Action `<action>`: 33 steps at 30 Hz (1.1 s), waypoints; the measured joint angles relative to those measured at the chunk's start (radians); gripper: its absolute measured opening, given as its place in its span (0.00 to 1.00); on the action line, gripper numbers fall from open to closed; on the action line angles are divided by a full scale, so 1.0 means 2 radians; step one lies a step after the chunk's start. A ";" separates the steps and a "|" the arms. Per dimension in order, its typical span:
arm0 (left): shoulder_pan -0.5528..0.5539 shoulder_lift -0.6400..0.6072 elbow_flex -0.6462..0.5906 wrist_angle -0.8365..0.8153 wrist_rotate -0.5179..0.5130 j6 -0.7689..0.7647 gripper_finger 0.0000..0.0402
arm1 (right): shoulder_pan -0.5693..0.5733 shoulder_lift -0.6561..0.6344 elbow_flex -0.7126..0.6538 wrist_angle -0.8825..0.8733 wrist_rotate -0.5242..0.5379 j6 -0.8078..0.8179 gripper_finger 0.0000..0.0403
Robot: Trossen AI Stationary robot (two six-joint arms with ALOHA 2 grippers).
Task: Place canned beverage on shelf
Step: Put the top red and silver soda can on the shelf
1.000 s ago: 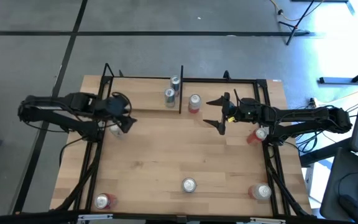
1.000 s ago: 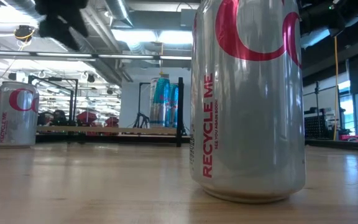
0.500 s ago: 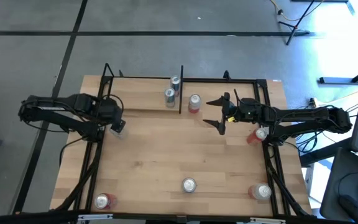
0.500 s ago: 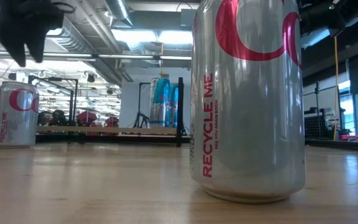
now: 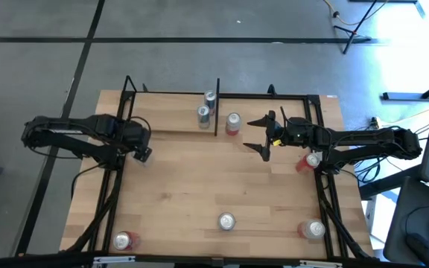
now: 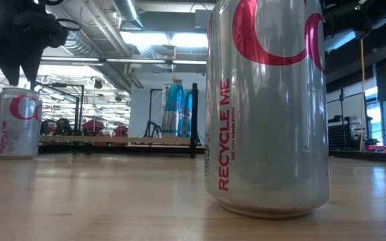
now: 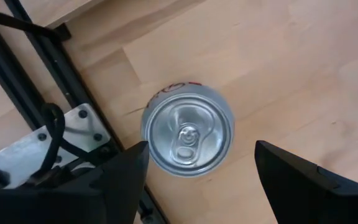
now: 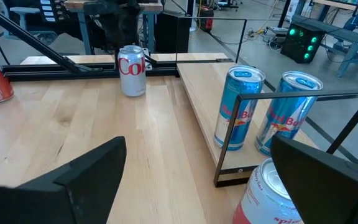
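Silver and red, a cola can (image 7: 188, 135) stood upright on the pale wooden desk (image 5: 199, 186) near its left edge, and the left gripper (image 5: 141, 153) hung directly above it, fingers (image 7: 120, 180) released and partly open, one to each side of the can's top, not touching it. In the low view that same can (image 6: 16, 123) stood at the far left with the dark gripper (image 6: 19, 40) poised over it, clear of the lid.

The shelf (image 5: 177, 123) ran along the desk's back edge, left of centre, a light plank framed in thin black rods. Two blue-and-silver cans (image 8: 240, 107) stood upright on it at its right end, side by side. Just beside the shelf's right end, another red-and-silver can (image 5: 233, 123) stood on the desk itself.

The right gripper (image 5: 267, 135) waited over the back right part of the desk, its fingers (image 8: 73, 180) parted and gripping nothing. A red can (image 5: 309, 161) stood below that arm near the right edge.

Along the front edge stood three more cans: one at the front left corner (image 5: 125, 240), one at the middle (image 5: 226, 221), filling the low view, and one at the front right corner (image 5: 313, 229).
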 joint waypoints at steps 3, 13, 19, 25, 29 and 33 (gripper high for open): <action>0.008 0.000 0.000 0.000 -0.001 0.009 0.69 | 0.000 0.000 0.000 0.000 0.000 0.000 0.96; 0.014 0.002 -0.001 0.001 0.004 0.013 0.69 | 0.000 0.000 0.000 0.000 0.000 0.000 0.96; 0.014 0.001 -0.040 0.014 0.018 0.020 0.69 | 0.000 0.000 0.000 -0.002 0.000 0.000 0.96; 0.013 0.002 -0.047 0.053 0.024 0.041 0.69 | 0.000 0.000 0.000 0.000 0.000 0.000 0.96; 0.013 0.006 -0.047 0.055 0.012 0.059 0.69 | 0.000 0.000 0.000 -0.001 0.000 0.000 0.96; 0.014 0.009 -0.048 0.065 -0.006 0.063 0.69 | 0.000 0.000 0.000 -0.001 0.000 0.000 0.96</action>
